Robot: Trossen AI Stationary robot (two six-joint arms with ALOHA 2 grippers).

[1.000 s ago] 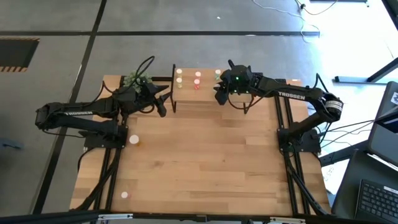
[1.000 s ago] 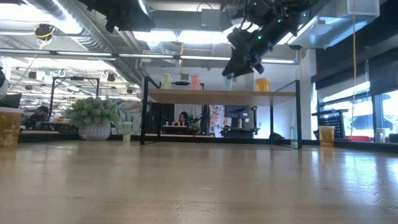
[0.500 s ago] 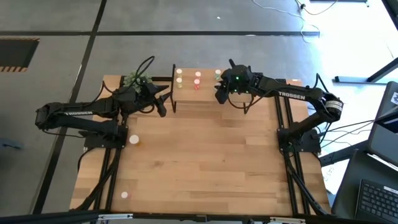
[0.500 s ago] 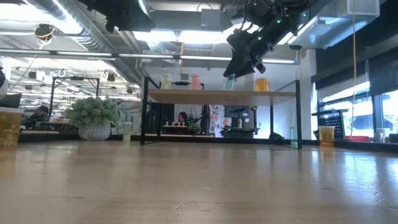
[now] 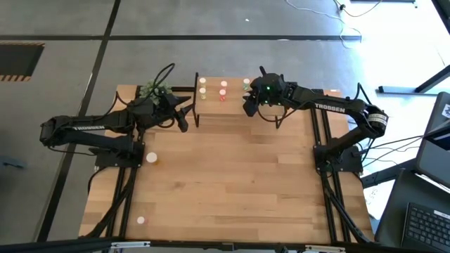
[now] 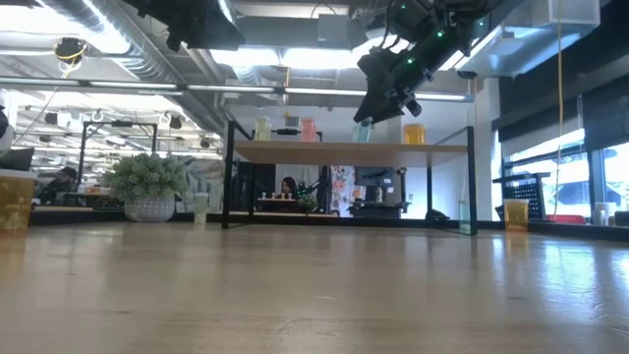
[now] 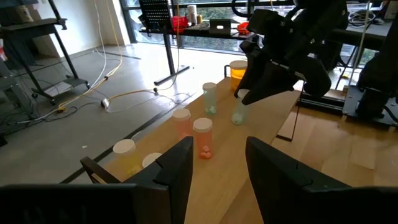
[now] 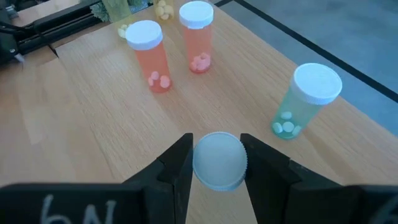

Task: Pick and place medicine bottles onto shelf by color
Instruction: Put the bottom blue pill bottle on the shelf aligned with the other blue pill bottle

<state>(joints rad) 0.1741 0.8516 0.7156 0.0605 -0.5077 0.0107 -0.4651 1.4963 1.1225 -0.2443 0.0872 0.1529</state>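
a green bottle [image 8: 217, 160] sits pinched by its white cap in the right hand [image 6: 378, 105], which reaches tilted down over the shelf [image 6: 344, 149] beside another green bottle [image 8: 306, 102], while the left hand [image 5: 181, 119] waits open left of the shelf above the table [image 5: 232, 176].

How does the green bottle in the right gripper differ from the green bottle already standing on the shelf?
The gripped green bottle sits between the right gripper fingers; the standing green bottle stands free on the shelf. The gripped one shows only its cap; the standing one shows pills. Both have pale caps.
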